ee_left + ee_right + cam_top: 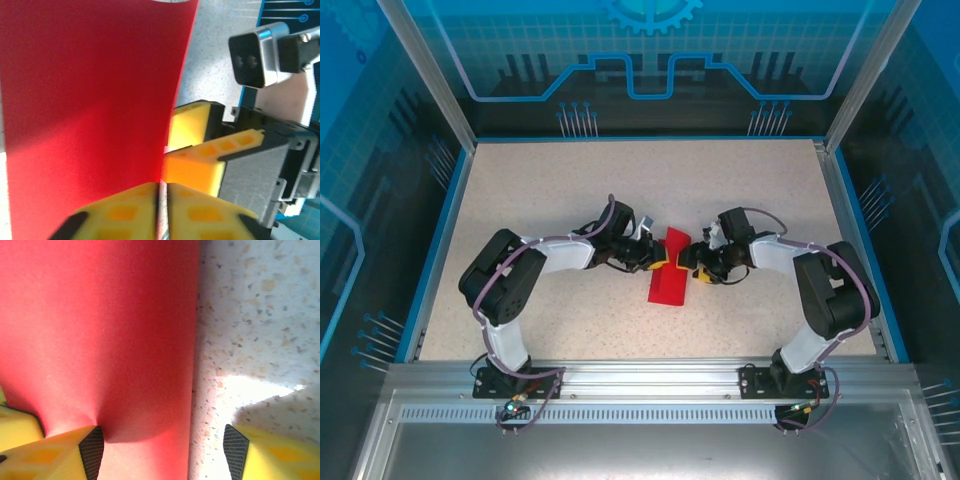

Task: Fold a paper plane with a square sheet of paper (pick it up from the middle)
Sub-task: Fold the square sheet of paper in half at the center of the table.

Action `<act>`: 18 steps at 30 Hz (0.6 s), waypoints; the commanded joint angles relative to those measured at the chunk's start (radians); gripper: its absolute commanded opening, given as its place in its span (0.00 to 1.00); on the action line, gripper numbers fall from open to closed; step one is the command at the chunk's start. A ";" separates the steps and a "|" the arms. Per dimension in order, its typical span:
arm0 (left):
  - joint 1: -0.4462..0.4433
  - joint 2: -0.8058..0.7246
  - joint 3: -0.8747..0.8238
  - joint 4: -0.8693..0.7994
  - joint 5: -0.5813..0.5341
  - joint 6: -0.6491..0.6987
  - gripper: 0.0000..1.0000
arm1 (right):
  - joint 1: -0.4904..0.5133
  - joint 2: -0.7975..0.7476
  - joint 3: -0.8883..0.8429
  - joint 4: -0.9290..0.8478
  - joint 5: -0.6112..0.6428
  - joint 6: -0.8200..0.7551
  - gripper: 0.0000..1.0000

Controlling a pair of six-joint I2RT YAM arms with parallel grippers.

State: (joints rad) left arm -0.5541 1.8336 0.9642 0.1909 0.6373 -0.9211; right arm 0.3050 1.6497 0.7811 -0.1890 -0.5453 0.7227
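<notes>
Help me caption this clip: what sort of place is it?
Likely an enclosed robot lab workcell: a speckled beige tabletop fenced by aluminium posts and translucent blue printed panels, with two black-and-white robot arms bolted to its near rail, one pinching bright red paper.

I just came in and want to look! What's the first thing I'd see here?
The bright red paper jumps out, bent upward in the middle of the speckled table. The left claw pinches one edge of it. The right claw sits open at the other side, so the two yellow claws nearly meet face to face.
</notes>
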 commanded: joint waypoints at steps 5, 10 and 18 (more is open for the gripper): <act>-0.006 0.050 -0.003 0.223 0.104 -0.090 0.00 | -0.076 -0.094 -0.094 0.106 -0.073 0.061 0.72; -0.005 0.088 0.030 0.231 0.129 -0.108 0.00 | -0.121 -0.197 -0.133 0.074 -0.040 0.060 0.79; -0.006 0.066 0.061 0.012 0.077 0.029 0.00 | -0.128 -0.259 -0.120 -0.023 -0.001 0.011 0.82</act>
State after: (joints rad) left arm -0.5541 1.9228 0.9913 0.3260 0.7269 -0.9745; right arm 0.1886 1.3979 0.6563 -0.1635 -0.5488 0.7586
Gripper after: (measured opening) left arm 0.047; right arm 0.817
